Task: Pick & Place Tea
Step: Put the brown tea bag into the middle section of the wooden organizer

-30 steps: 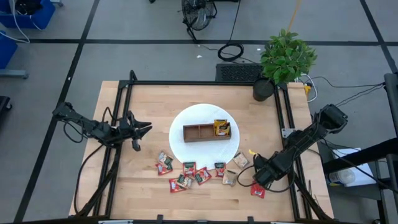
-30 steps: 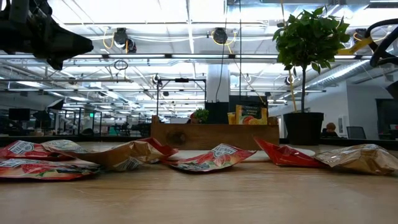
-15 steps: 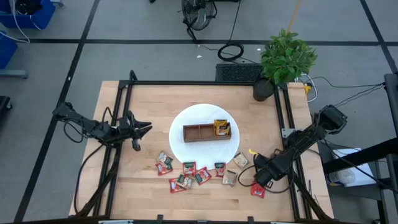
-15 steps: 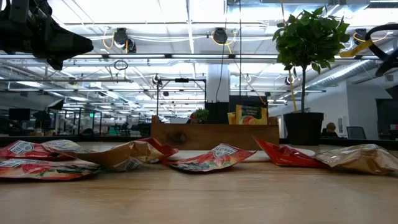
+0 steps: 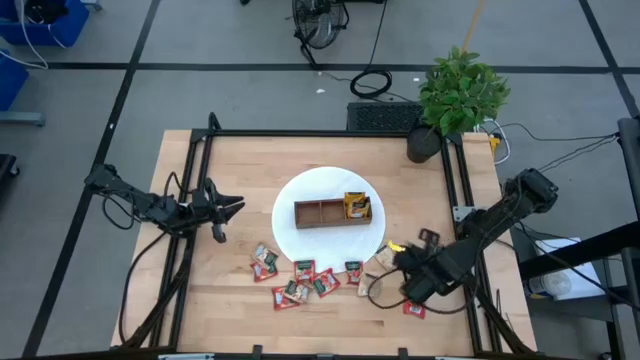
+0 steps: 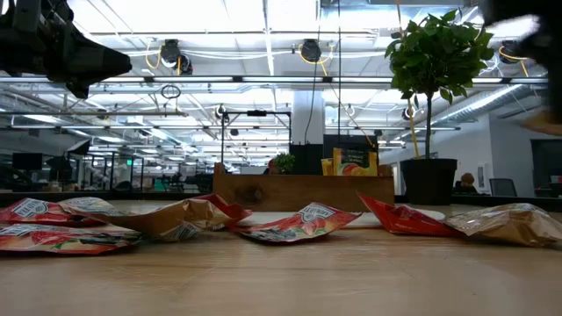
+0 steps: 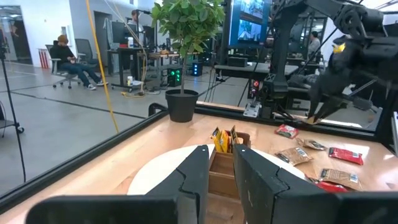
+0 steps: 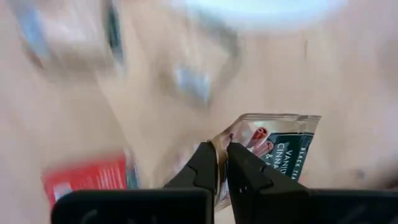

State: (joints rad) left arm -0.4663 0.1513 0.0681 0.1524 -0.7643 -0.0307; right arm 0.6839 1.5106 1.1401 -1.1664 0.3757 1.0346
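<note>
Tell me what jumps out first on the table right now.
The white round plate at the table's middle stands out, carrying the wooden tray with yellow sachets upright in its right compartment. In front of it, red and tan tea sachets lie scattered. At front right, the right gripper is shut on a tan sachet; the left gripper waits at the left.

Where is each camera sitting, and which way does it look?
High view: above the table, looking straight down; both arms show.
Low view: at tabletop height, looking level across the red sachets into the room.
Left wrist view: on the left arm, looking past the left claw toward the wooden tray.
Right wrist view: on the right arm, its right claw shut on a tan sachet.
Shared: the potted plant shows in the high, low and left wrist views.
</note>
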